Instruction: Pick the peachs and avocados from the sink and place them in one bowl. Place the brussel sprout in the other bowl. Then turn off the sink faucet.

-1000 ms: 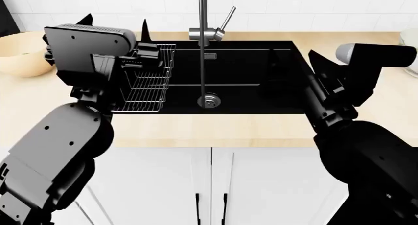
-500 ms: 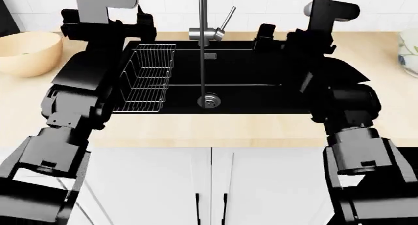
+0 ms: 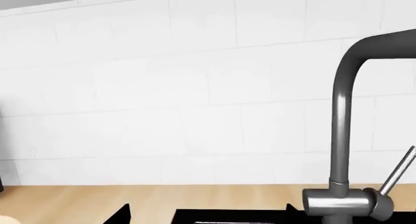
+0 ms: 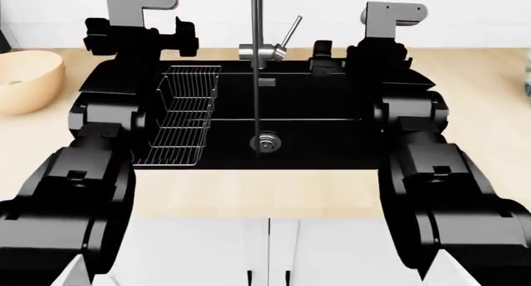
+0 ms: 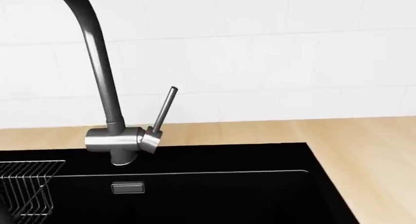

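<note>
The black sink (image 4: 332,112) shows no peachs, avocados or brussel sprout. The steel sink faucet (image 4: 257,50) stands at its back edge, its lever (image 4: 289,30) slanting up to the right, and a thin dark line drops from it to the drain (image 4: 265,142). My left gripper (image 4: 141,37) is raised over the sink's back left corner. It is open, its fingertips (image 3: 123,213) far apart and the faucet (image 3: 338,136) off to one side. My right gripper (image 4: 365,50) hovers open over the back right, facing the faucet (image 5: 104,87) and its lever (image 5: 165,109). The wrist view hides its fingers against the basin.
A steel wire rack (image 4: 186,112) stands in the sink's left part. A tan bowl (image 4: 29,81) with a bit of green inside sits on the wooden counter at far left. A sliver of a white bowl (image 4: 528,71) shows at the right edge. White tiled wall rises behind.
Both arms have stretched back toward the wall, from high over the sink's left and right parts to its back corners. The head view has shifted slightly.
</note>
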Tool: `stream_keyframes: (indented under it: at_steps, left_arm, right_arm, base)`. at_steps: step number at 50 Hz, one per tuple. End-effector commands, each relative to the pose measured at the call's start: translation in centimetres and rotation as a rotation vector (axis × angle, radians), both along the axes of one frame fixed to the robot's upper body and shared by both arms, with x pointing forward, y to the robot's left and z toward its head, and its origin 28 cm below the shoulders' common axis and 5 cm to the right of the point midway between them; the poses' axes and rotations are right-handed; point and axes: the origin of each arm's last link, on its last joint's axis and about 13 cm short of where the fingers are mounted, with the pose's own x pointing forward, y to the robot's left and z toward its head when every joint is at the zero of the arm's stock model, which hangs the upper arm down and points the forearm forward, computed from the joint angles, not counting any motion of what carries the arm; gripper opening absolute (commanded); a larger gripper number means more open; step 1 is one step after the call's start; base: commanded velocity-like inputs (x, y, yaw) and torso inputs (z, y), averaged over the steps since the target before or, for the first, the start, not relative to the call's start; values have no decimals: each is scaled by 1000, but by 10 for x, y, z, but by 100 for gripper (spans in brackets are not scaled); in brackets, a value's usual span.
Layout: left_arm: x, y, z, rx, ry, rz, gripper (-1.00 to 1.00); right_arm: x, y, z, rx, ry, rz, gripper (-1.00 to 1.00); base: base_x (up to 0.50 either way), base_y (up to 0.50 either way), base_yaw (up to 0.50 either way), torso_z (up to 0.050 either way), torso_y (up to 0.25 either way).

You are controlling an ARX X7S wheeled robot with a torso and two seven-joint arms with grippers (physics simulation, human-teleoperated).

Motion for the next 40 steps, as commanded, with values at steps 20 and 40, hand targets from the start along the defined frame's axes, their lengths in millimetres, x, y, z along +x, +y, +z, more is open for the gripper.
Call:
stream_keyframes:
  at_steps: [20, 40]
  left_arm:
    - [0, 4, 5, -31, -9, 28, 100]
    - [0, 6, 4, -31, -7, 39, 100]
  right_arm:
    - [1, -1, -2, -47, 4, -87, 100]
    - [0, -4, -8, -37, 20, -94, 100]
  base:
    - [500, 0, 0, 0, 0]
    - [500, -63, 0, 0, 0]
